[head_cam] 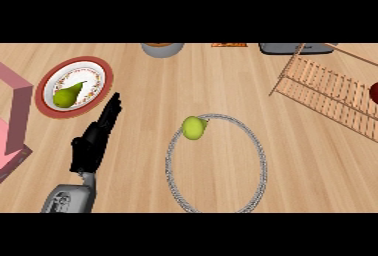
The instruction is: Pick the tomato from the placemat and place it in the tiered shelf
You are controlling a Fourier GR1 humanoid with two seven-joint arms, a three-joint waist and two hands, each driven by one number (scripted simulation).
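Note:
A round yellow-green fruit (194, 127) lies at the upper left rim of the round placemat (255, 145), which has a grey woven border. No red tomato shows on the mat. The wooden slatted tiered shelf (332, 95) stands at the right, with a dark red round thing (374, 93) on it at the view's edge. My left hand (92, 142) hovers left of the mat, open, with straight fingers pointing up toward the plate. It is apart from the fruit. My right hand does not show.
A red-rimmed plate (92, 67) holding a green pear (66, 95) sits at the upper left. A pink box-like object (18, 95) fills the left edge. A grey bowl (162, 49) and a grey appliance (291, 48) stand at the back.

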